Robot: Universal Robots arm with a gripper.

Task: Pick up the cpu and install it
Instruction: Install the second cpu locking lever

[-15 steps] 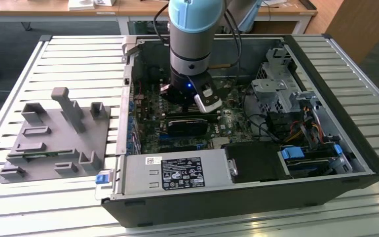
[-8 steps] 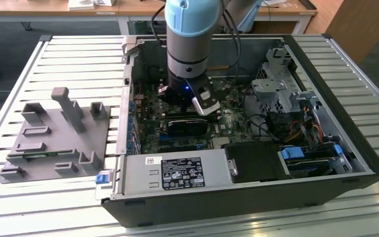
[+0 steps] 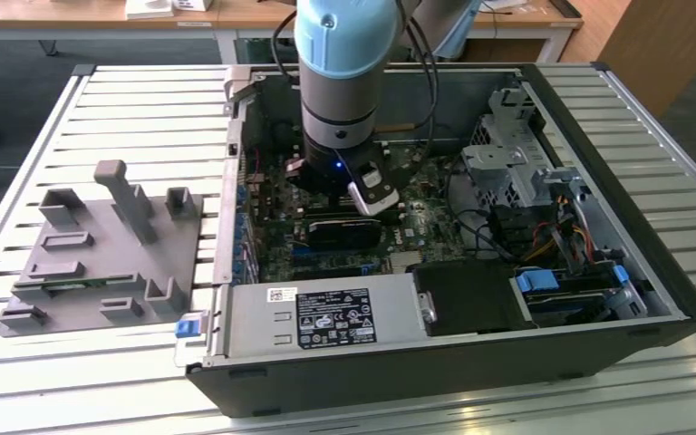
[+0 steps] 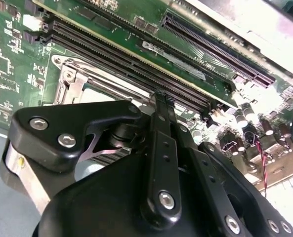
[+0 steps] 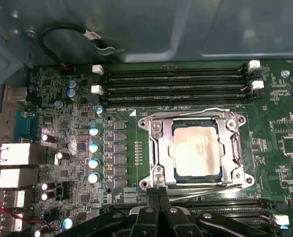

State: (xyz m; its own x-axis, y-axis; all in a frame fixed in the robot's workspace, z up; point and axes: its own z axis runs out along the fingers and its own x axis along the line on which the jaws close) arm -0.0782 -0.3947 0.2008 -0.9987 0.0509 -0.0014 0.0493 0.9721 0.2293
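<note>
The cpu (image 5: 194, 150), a square chip with a pale shiny metal top, lies flat inside the socket's open metal frame (image 5: 153, 148) on the green motherboard. In the first wrist view my gripper (image 5: 158, 189) hovers just beside the socket's edge, its two thin black fingers pressed together with nothing between them. The second wrist view shows the shut gripper (image 4: 162, 96) over the board, with the socket frame (image 4: 72, 81) beside it. In the exterior view the arm (image 3: 342, 91) reaches straight down into the open computer case (image 3: 638, 308).
Memory slots (image 5: 176, 81) run along the socket's far side, and a row of capacitors (image 5: 93, 148) stands beside it. A black heatsink block (image 3: 342, 231) and the power supply (image 3: 323, 317) sit near the arm. A grey fixture (image 3: 94, 254) lies on the exterior view's left.
</note>
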